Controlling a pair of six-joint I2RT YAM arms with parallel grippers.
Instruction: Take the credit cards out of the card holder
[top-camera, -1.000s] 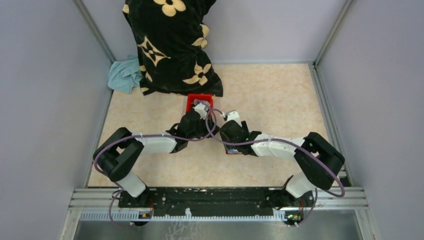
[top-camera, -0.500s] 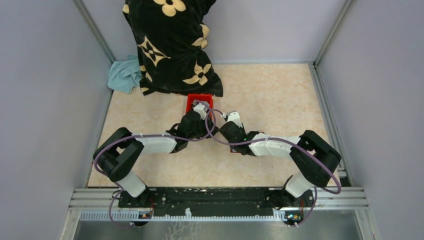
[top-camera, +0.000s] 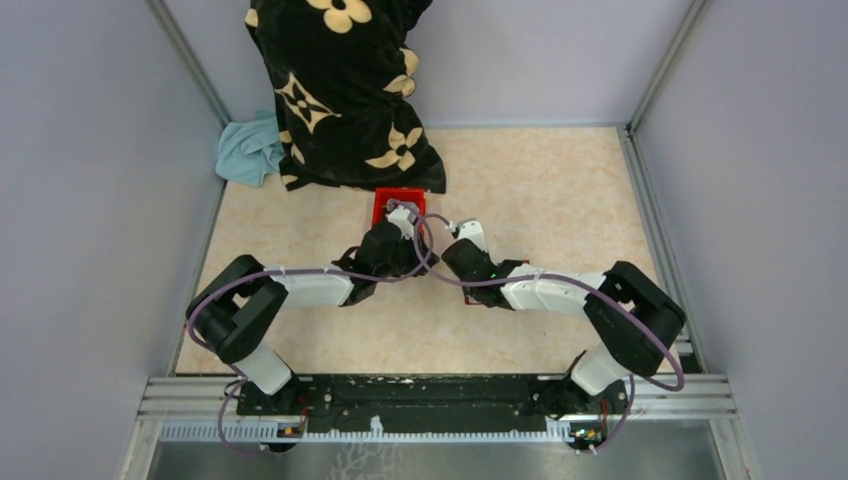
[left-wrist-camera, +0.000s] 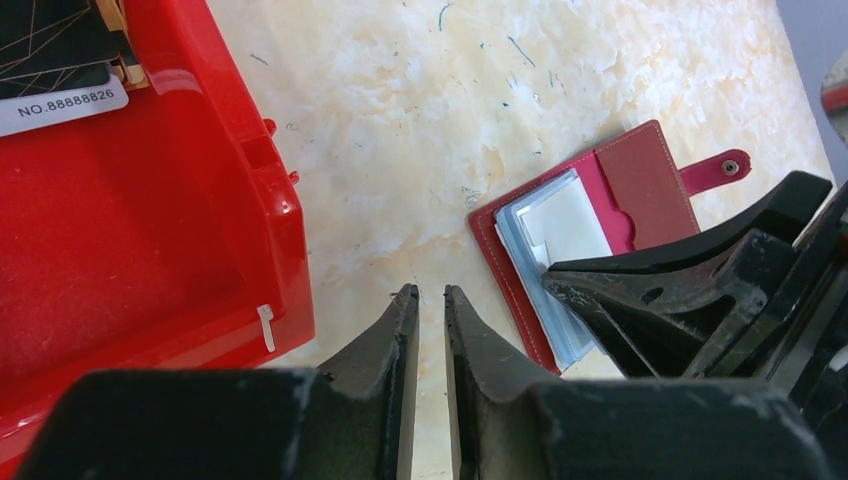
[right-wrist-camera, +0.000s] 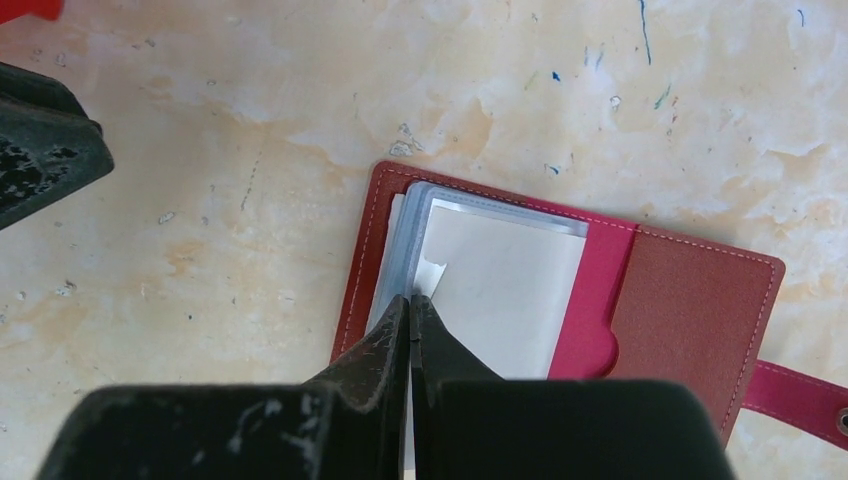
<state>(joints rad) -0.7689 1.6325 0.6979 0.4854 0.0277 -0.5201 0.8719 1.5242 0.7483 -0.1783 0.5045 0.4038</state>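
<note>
While your right jaws are pressed fully together with their tips on the near edge of the credit cards (right-wrist-camera: 500, 290), beside a small pale tab, the wrist view does not show whether a card is actually pinched or the tips have merely met on top of the clear sleeve. The cards sit stacked in the open card holder (right-wrist-camera: 700, 300), which lies flat on the tabletop (right-wrist-camera: 200, 150) with its clasp strap flung out to one side.

If you pull now, nothing is holding the wallet down. The whole card holder may drag or lift along with the card, because the sleeve will likely grip it. The tips could also slide off the thin edge and come away empty, or catch the plastic sleeve instead.

Your left jaws hang just beside the holder, a narrow slit between them and nothing in it. They are over bare tabletop between the holder and the red box (left-wrist-camera: 200, 200), so they pin nothing. A numbered card (left-wrist-camera: 60, 100) lies in that box. The two arms are close, and a sideways pull could knock them together.

Farther back, the flowered black blanket (top-camera: 340, 90) and the teal cloth (top-camera: 248, 150) are well apart from the work.
</note>
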